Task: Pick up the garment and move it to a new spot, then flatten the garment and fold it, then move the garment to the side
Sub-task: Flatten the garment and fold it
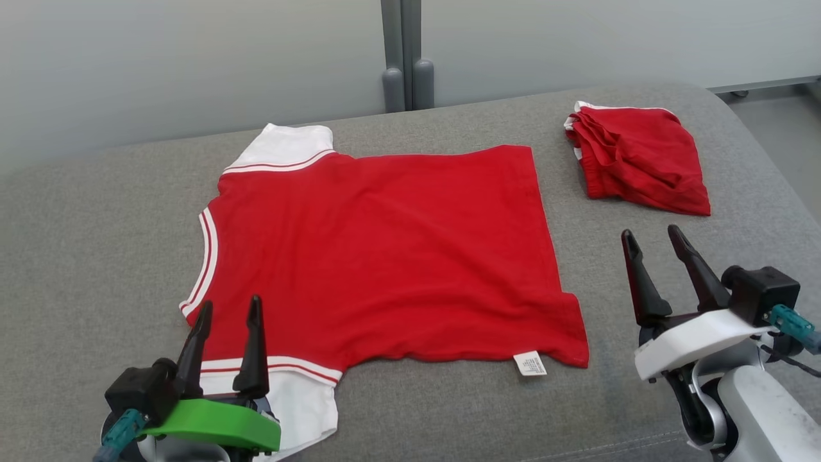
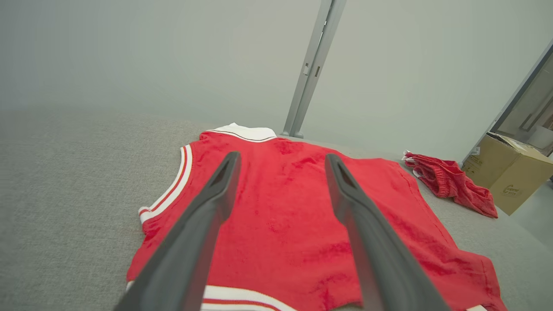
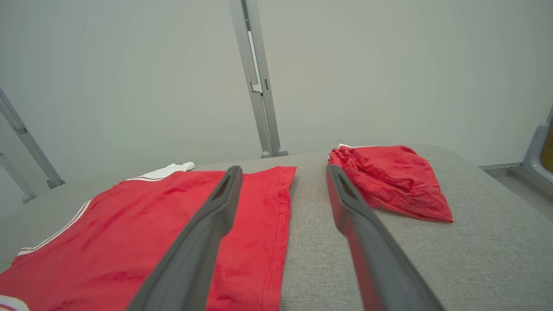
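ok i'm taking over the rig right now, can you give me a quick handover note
Left gripper: open, empty, over the near sleeve of the shirt.
Right gripper: open, empty, over the bare grey cushion beside the shirt's hem.
Shirt: spread flat on the cushion, unfolded. A bundled red garment lies at the far right.
Done: shirt placed and flattened.
Left: fold it, then move it aside.

The garment (image 1: 385, 256) is a red T-shirt with white sleeves, and each sleeve has thin red stripes. It lies spread flat in the middle of the grey cushion (image 1: 96, 256), with the neck toward the left edge and the hem toward the right. A small white label (image 1: 530, 363) sticks out at the near hem corner.
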